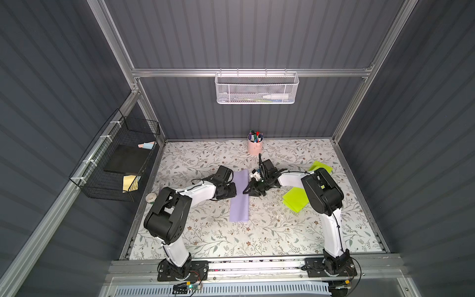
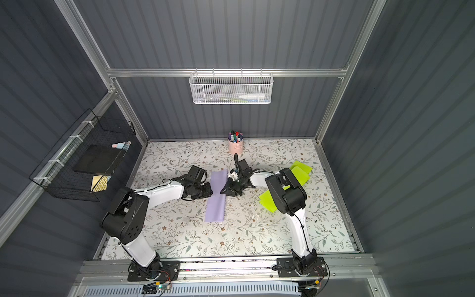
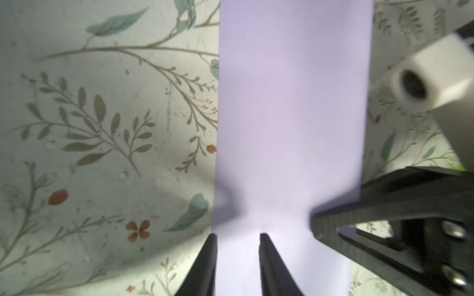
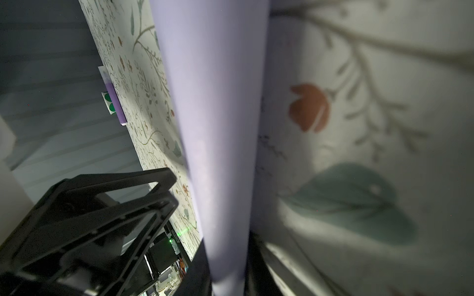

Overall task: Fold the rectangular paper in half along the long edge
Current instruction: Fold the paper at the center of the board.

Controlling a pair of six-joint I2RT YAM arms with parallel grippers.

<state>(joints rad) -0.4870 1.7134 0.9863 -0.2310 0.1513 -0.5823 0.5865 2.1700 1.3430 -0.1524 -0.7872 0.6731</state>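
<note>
The lilac paper (image 1: 240, 198) (image 2: 216, 198) lies as a long narrow strip in the middle of the floral mat, its halves doubled over each other. My left gripper (image 1: 232, 189) (image 2: 209, 191) is at the strip's left edge. In the left wrist view it (image 3: 238, 237) is open, its fingers apart over the paper (image 3: 289, 115). My right gripper (image 1: 246, 190) (image 2: 223, 190) meets the strip's right edge. In the right wrist view it (image 4: 228, 246) is shut on the paper's rounded fold (image 4: 215, 128), which bulges up between its fingers.
A pink cup of markers (image 1: 255, 146) stands at the back. Lime green sheets (image 1: 295, 199) lie under and beside the right arm. A tape roll (image 1: 151, 197) sits at the mat's left edge. A black wire basket (image 1: 120, 164) and a white mesh basket (image 1: 257, 88) hang on the walls.
</note>
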